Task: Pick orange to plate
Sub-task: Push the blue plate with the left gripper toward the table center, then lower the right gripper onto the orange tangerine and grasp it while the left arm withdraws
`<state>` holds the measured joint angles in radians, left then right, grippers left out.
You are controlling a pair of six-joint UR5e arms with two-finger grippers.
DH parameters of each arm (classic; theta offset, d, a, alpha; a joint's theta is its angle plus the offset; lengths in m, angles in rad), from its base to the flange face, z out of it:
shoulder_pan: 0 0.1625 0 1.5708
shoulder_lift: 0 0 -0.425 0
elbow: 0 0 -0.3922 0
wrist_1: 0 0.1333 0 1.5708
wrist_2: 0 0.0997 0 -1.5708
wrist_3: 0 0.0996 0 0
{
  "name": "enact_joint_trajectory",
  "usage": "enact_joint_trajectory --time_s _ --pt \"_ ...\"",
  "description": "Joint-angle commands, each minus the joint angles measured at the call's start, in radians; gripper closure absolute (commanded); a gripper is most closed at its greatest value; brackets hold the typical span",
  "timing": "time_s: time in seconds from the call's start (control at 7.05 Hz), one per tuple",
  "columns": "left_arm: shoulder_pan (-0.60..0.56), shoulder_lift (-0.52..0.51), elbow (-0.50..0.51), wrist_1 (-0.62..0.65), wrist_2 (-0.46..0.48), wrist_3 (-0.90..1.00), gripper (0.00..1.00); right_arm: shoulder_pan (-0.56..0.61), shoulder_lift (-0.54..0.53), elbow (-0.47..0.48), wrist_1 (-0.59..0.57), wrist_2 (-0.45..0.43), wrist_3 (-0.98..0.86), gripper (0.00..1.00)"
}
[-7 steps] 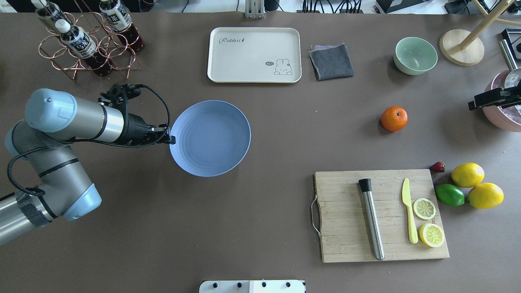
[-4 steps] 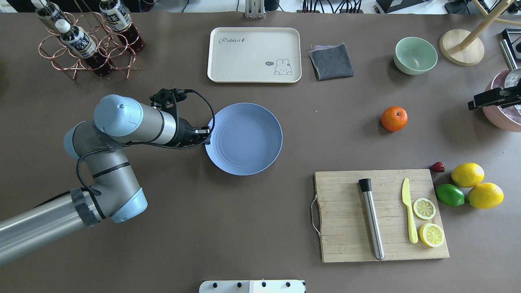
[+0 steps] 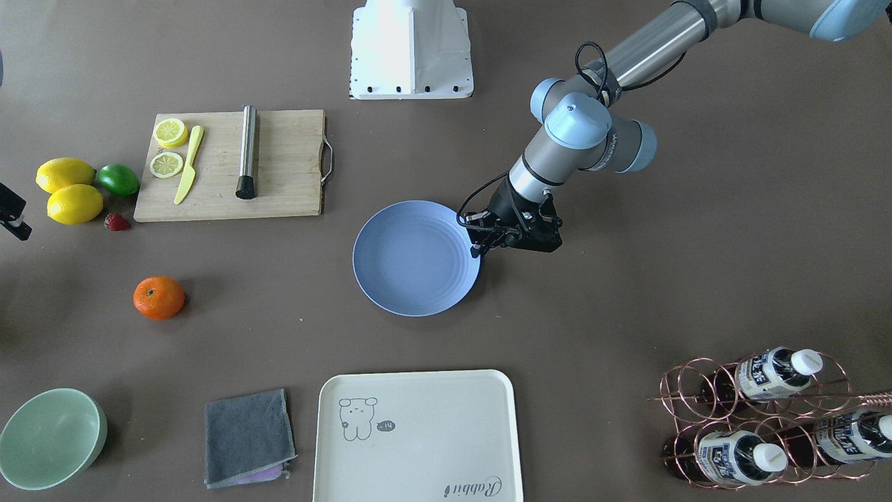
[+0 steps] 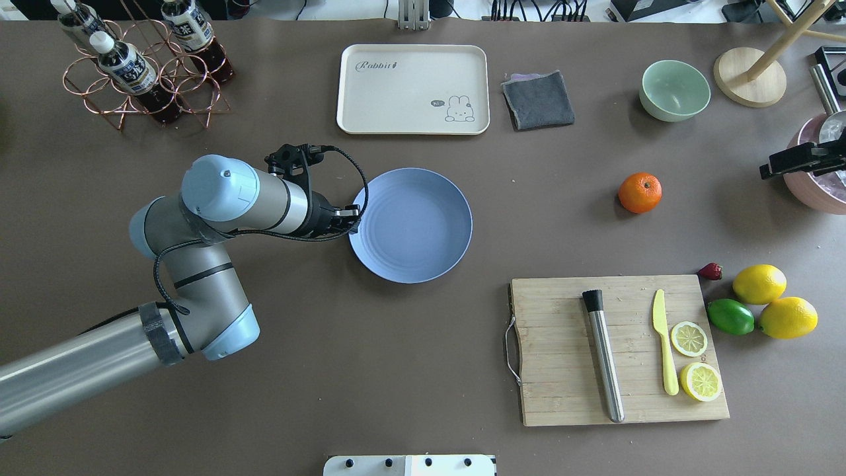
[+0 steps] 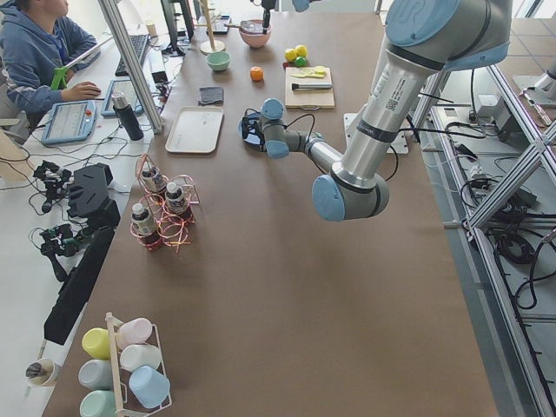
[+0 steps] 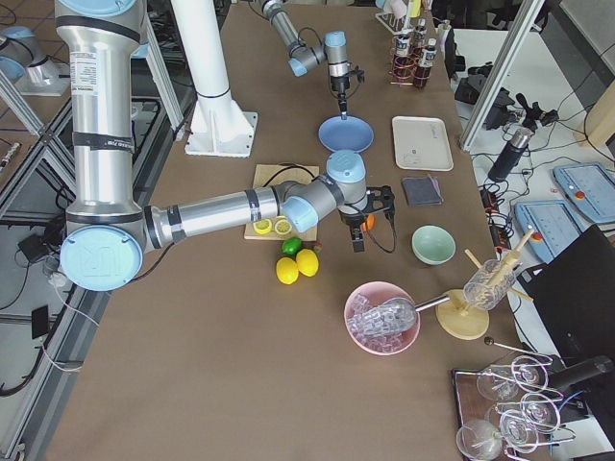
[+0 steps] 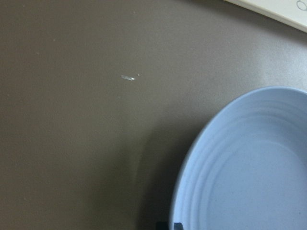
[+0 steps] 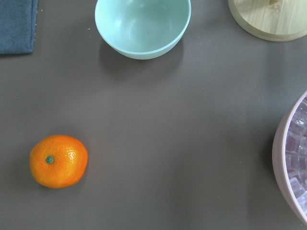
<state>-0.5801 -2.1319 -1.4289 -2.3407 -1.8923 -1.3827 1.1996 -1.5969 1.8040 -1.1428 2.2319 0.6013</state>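
The orange (image 4: 640,192) sits alone on the brown table right of centre, also seen as the orange (image 3: 159,298) and, from just above, the orange (image 8: 58,161). The periwinkle plate (image 4: 423,228) lies mid-table. My left gripper (image 4: 353,221) is shut on the plate's left rim; in the front view the left gripper (image 3: 481,242) pinches the edge of the plate (image 3: 411,261). The left wrist view shows only the plate (image 7: 249,167), bare table and a corner of the cream tray. My right gripper (image 4: 786,163) hovers at the far right edge, well right of the orange; its jaws are unclear.
A cream tray (image 4: 413,89), grey cloth (image 4: 538,99) and green bowl (image 4: 674,90) line the far side. A cutting board (image 4: 562,350) with muddler, knife and lemon slices is front right, beside lemons (image 4: 760,284) and a lime (image 4: 730,317). A bottle rack (image 4: 142,73) stands far left, a pink bowl (image 4: 803,192) far right.
My left arm has slid the plate to the right across the table, toward the orange's side. The orange and the right gripper have stayed put.
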Motion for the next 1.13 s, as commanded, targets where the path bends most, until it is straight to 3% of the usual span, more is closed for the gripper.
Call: enact_joint_trajectory --time_s 0.0,0.28,0.57,0.85,0.99 --pt "-0.03 0.012 -0.048 0.007 -0.019 0.002 0.02 -0.003 0.001 0.0 0.0 -0.002 0.001 0.0" --pt "-0.253 0.08 -0.092 0.069 -0.315 0.058 0.02 -0.026 0.037 -0.006 -0.011 -0.005 0.006 0.0" --pt "-0.378 0.249 -0.161 0.104 -0.376 0.283 0.02 -0.116 0.104 -0.018 -0.015 -0.065 0.127 0.0" --pt "-0.615 0.383 -0.174 0.287 -0.508 0.814 0.02 -0.176 0.165 -0.054 -0.015 -0.112 0.192 0.0" --pt "-0.72 0.413 -0.177 0.417 -0.513 1.061 0.02 -0.186 0.167 -0.054 -0.017 -0.115 0.192 0.0"
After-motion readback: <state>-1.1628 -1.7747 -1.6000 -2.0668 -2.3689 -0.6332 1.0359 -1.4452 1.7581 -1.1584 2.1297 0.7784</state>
